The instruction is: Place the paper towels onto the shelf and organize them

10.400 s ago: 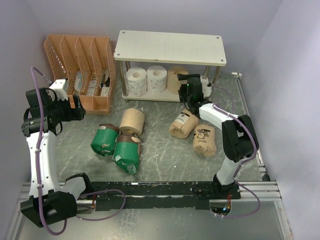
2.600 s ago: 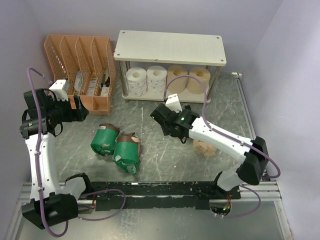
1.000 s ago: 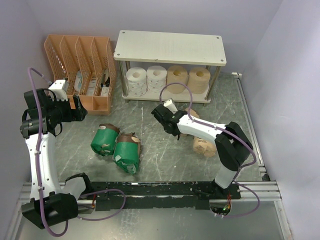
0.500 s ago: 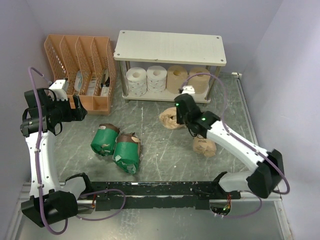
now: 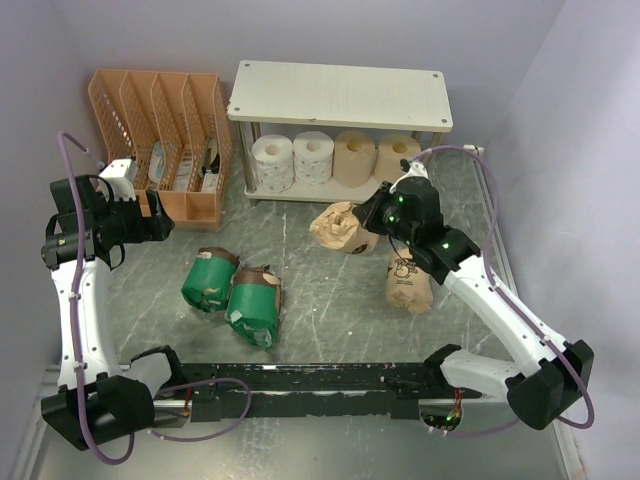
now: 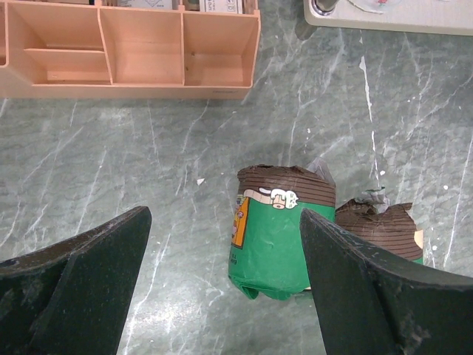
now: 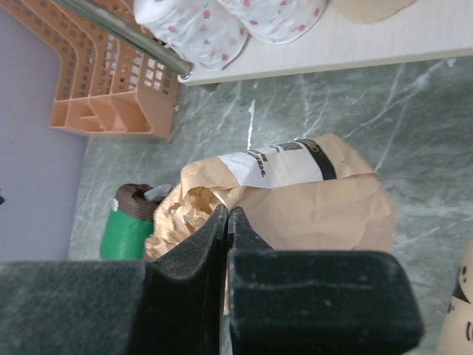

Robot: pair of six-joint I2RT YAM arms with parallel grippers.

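The shelf stands at the back; its lower tier holds two white rolls and two bare tan rolls. My right gripper is shut, pinching the crumpled end of a tan-wrapped paper towel roll, seen close in the right wrist view at my closed gripper. A second tan-wrapped roll lies under the right arm. Two green-wrapped rolls lie left of centre. My left gripper hovers open above them, the nearer green roll showing between its fingers.
An orange slotted organizer stands left of the shelf, close behind the left gripper. The shelf's metal legs and lower board are just beyond the held roll. Purple walls close in at the back, left and right.
My right arm came forward, away from the shelf, its gripper closing on the tan-wrapped roll's end and drawing it up. The left arm has not moved.
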